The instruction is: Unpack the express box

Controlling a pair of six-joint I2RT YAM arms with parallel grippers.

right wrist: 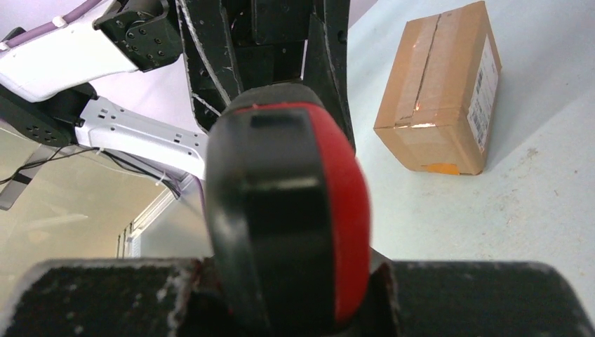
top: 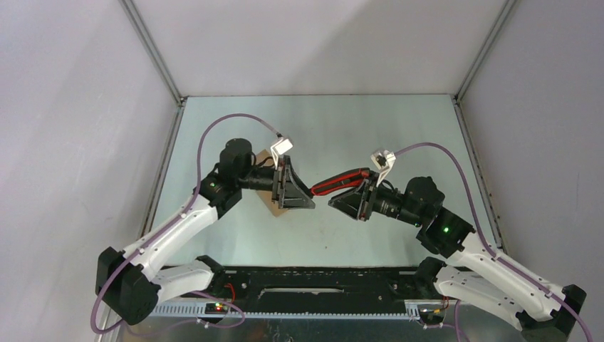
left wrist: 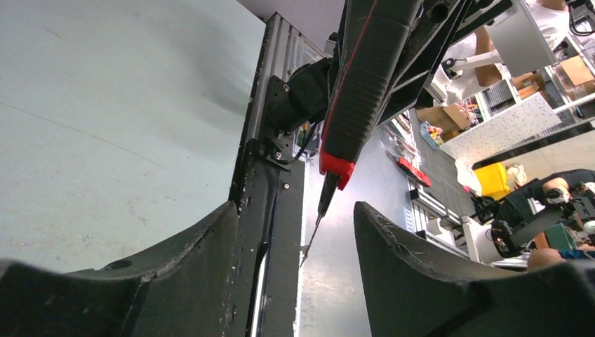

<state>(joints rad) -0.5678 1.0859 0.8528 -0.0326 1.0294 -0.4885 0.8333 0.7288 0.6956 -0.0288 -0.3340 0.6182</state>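
**Fig.** Top, L-wrist and R-wrist views of one moment.

We mark the express box (right wrist: 438, 91) as a closed brown carton lying on the pale green table (top: 370, 121), left of centre. Its tape strip (right wrist: 421, 63) runs unbroken along the upper face, w/ a white label (right wrist: 484, 91) on one side face and an orange patch (right wrist: 442, 168) at the near end.

From above we see only two brown corners of the box, since the left gripper (top: 299, 194) covers the rest in that view. In the R-wrist view the box stands beside that gripper's black fingers (left wrist: 175, 274), not btw. them. They do not touch it. These fingers are spread wide w/ nothing clamped.

The right gripper (top: 347, 201) is closed on the red-and-black utility knife (top: 342, 181). It grips near the butt end, which fills the R-wrist view btw. the two pads (right wrist: 105, 295).

The knife points toward the left gripper. In the L-wrist view we see its thin blade (left wrist: 316, 225) out of the red nose, seen through the gap btw. the open fingers.

Both arms reach inward from the near edge and meet approx. at mid-table.
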